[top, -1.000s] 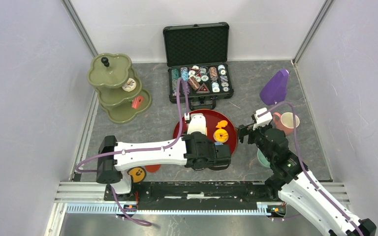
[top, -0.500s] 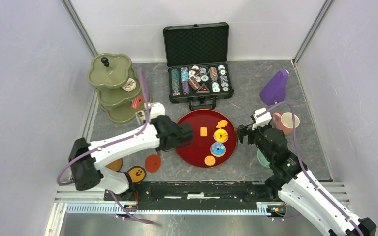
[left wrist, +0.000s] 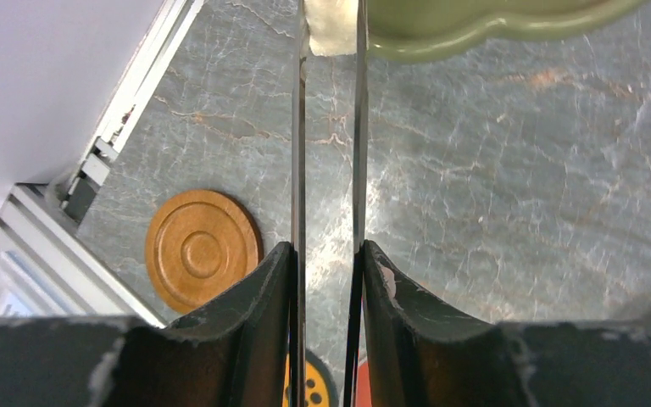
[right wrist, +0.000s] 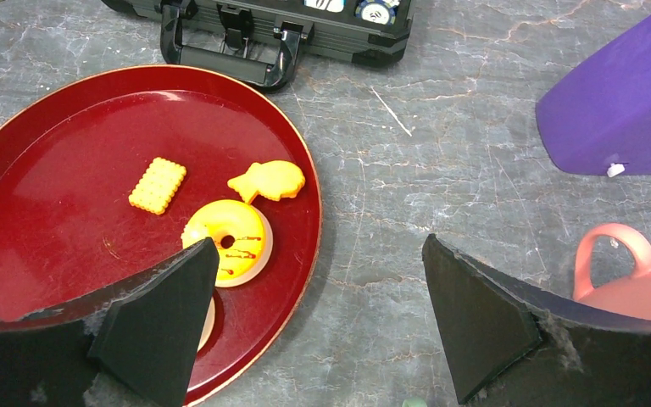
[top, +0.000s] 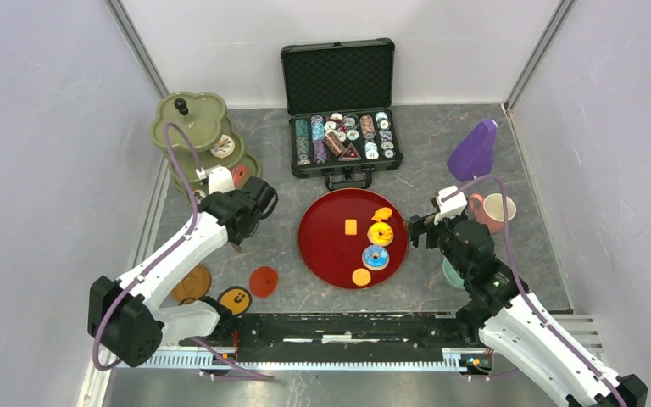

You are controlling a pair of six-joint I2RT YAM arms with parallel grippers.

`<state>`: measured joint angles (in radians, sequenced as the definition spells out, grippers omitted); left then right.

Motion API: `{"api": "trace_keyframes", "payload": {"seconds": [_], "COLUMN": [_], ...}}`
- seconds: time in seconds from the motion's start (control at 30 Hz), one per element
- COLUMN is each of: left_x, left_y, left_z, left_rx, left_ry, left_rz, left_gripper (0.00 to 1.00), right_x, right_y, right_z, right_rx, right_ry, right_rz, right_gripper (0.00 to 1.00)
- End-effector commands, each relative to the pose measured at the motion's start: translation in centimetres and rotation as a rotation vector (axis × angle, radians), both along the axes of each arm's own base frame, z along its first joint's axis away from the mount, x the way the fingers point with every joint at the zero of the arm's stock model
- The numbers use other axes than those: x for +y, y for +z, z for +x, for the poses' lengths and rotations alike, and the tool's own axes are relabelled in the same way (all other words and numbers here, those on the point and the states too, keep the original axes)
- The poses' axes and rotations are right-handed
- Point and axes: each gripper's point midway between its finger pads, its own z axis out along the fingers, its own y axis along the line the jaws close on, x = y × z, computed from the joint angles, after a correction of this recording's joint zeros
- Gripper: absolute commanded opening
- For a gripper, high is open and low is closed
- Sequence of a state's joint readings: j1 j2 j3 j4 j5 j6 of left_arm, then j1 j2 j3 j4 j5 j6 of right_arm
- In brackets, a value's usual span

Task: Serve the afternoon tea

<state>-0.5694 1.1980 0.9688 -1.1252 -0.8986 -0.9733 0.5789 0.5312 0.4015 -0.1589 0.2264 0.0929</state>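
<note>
Pinching a cream piece (left wrist: 332,36) by the olive-green stand (top: 208,114), up-left of the dark-red tray (top: 326,250).
The left gripper (left wrist: 329,25) clamps that piece at the stand's lowest rim; the right gripper (right wrist: 318,254) gapes just right of the tray, which bears a yellow donut (top: 381,233), blue donut (top: 375,258) and biscuit (top: 351,226).

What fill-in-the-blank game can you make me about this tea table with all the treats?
1. The square biscuit lies on the red ____.
2. The black case at the back has its lid ____.
3. The three-tier stand is coloured ____.
4. The right end effector is wide ____, holding nothing.
Missing words: tray; open; green; open.
</note>
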Motion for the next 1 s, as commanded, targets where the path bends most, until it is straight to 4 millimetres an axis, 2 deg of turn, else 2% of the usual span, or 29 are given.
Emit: {"api": "trace_keyframes", "payload": {"seconds": [0.0,0.17,0.37,0.5,0.7,0.83,0.97], "left_x": [1.0,2.4,2.1,2.1,2.6,2.4,1.2], "left_y": [0.6,0.2,-1.6,-3.0,-3.1,-2.9,-1.3], "left_z": [3.1,4.8,6.5,6.8,6.6,6.4,5.7], "left_rx": [-0.135,-0.211,-0.221,-0.194,-0.193,-0.189,-0.179], "left_ry": [-0.006,0.083,0.129,0.172,0.210,0.206,0.166], "left_rz": [-0.050,-0.113,-0.195,-0.232,-0.227,-0.246,-0.325], "left_gripper": [0.40,0.40,0.41,0.41,0.51,0.69,0.76], "right_x": [0.4,0.3,0.3,0.3,0.1,0.1,0.1], "right_y": [0.5,0.5,0.5,0.6,0.5,0.9,0.9], "right_z": [0.2,0.2,0.2,0.2,0.2,0.3,0.3], "right_rx": [-0.020,-0.015,-0.018,-0.018,-0.014,-0.023,-0.011], "right_ry": [0.002,0.002,-0.001,-0.002,-0.008,-0.009,-0.006], "right_rz": [0.026,0.021,0.022,0.021,0.016,0.019,0.006], "right_gripper": [0.98,0.98,0.98,0.98,0.98,0.98,0.98]}}
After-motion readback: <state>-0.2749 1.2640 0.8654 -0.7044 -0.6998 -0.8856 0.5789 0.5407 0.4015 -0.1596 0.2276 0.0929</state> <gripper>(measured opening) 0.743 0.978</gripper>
